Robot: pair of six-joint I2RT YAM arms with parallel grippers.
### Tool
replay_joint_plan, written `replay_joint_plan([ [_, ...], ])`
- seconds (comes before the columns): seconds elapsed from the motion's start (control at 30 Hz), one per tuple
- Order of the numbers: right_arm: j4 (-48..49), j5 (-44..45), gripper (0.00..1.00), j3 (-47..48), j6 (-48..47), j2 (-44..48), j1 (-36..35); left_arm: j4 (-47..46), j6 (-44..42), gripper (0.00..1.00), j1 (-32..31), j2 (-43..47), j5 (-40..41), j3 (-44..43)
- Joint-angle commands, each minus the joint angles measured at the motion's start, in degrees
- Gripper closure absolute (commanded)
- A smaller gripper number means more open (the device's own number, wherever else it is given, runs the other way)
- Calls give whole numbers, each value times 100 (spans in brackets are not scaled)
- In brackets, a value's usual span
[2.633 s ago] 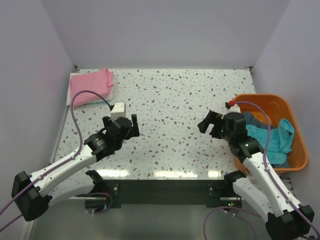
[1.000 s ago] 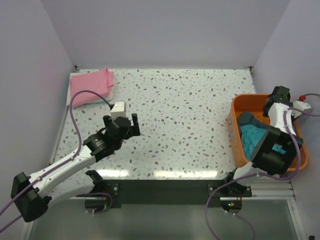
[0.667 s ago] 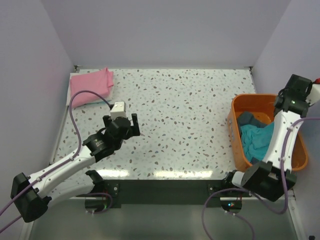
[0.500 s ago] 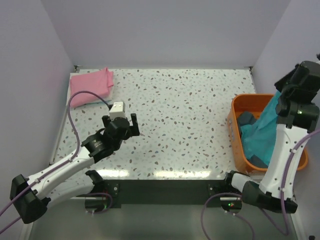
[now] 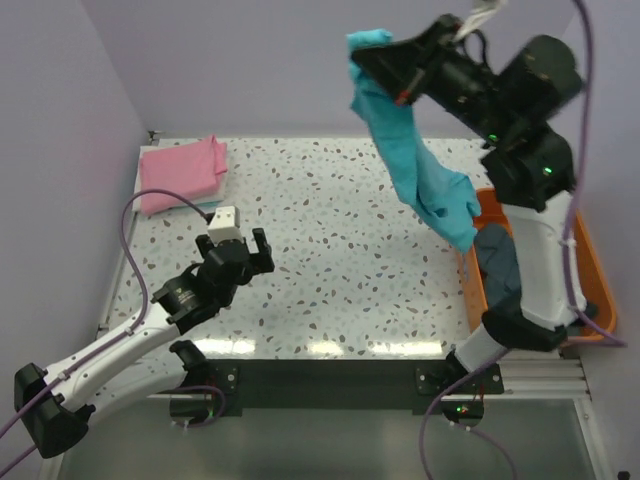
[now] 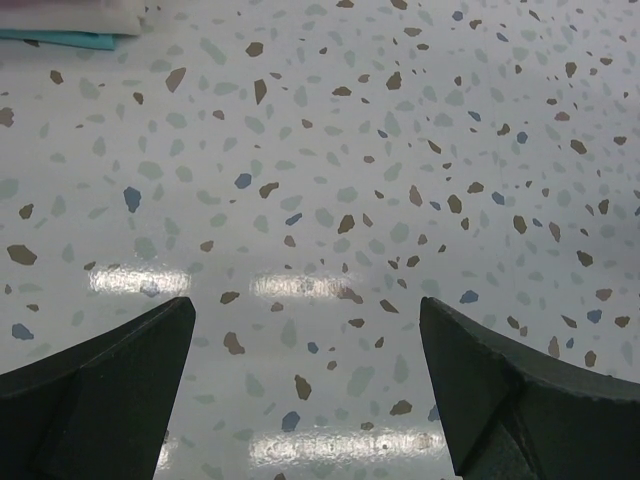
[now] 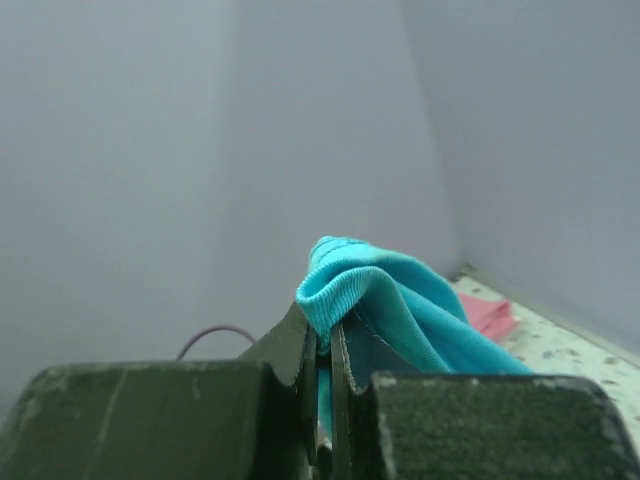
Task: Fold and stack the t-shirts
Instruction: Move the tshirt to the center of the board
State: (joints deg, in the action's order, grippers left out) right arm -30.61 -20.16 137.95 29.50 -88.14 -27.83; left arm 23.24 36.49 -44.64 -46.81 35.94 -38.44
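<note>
Top external view: at lower left, my left gripper [image 5: 235,250] hovers over the speckled table [image 5: 340,225], jaws spread wide, holding nothing. At lower right, the dark grey-blue t-shirt [image 5: 497,262] lies in the orange tub [image 5: 592,290]. At upper centre, my right gripper [image 5: 372,66] is clamped tight on one edge of the turquoise t-shirt [image 5: 408,160], which hangs free above the table, its lower end near the tub's rim. The pink t-shirt [image 5: 182,172] lies folded at the table's far corner, upper left.
</note>
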Motion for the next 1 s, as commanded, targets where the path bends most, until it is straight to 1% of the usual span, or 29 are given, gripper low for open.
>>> replay_joint_plan([
  [0.0,-182,152,100,1552,-480,-1554,-1266,-101,218,0,17,40,238,-76],
  [0.03,-78,153,100,1751,-462,-1757,-1564,30,270,0,17,40,238,-111],
  [0.07,376,231,100,1701,-393,-1951,-1671,109,410,0,17,31,272,-138],
  [0.13,1036,486,100,1237,-330,-1909,-1935,442,648,0,17,22,299,-261],
  [0.17,1466,818,100,1043,-374,-1891,-2015,557,875,0,8,40,299,-287],
  [0.2,1540,925,100,980,-383,-1978,-2059,680,1008,0,17,66,325,-322],
  [0.27,1541,1066,100,1076,-287,-2093,-2077,1102,1437,0,8,180,395,-322],
  [0.33,1471,1286,100,901,-330,-1972,-2086,1409,1615,0,17,294,422,-296],
  [0.37,974,1496,100,674,-426,-1875,-2086,1507,1737,0,17,338,440,-296],
  [0.4,526,2272,100,550,-375,-1708,-2077,1603,1782,0,17,452,466,-305],
  [0.43,138,2550,100,314,-296,-1254,-2033,1822,1826,0,17,505,510,-314],
  [0.47,-170,2805,100,-724,-278,-823,-2033,1989,2070,0,8,549,675,-331],
  [0.5,-43,3199,100,-1509,-295,-384,-2033,2174,2194,0,17,611,755,-418],
  [0.53,141,3533,100,-2308,-321,543,-2016,2454,2352,0,17,629,800,-471],
  [0.57,230,3894,100,-3569,-313,900,-1972,2570,2415,0,17,664,861,-515],
  [0.6,83,4550,100,-4061,-243,1191,-1893,2649,2468,0,17,681,888,-551],
  [0.63,-119,4669,98,-4518,-121,1490,-1579,2668,2494,0,17,690,897,-551],
  [0.67,-416,4618,95,-5454,176,1945,-1358,2650,2486,0,8,682,914,-542],
  [0.7,-472,4392,91,-5915,266,2158,-1104,2633,2503,0,17,664,932,-507],
  [0.73,-490,4007,75,-6355,380,2317,-666,2580,2529,0,17,638,941,-490],
  [0.77,-464,3803,62,-7012,347,2475,-488,2562,2530,0,17,542,993,-472],
  [0.8,-437,3635,48,-7210,251,2477,-364,2545,2556,0,17,471,1037,-454],
  [0.83,-480,3625,5,-7299,189,2442,-328,2519,2591,0,26,392,1090,-454],
  [0.87,-672,3607,1,-7300,118,2303,-319,2475,2574,0,26,209,1125,-472],
  [0.97,-737,3590,1,-7273,-40,2178,-337,2150,2364,0,35,-213,986,-586],
])
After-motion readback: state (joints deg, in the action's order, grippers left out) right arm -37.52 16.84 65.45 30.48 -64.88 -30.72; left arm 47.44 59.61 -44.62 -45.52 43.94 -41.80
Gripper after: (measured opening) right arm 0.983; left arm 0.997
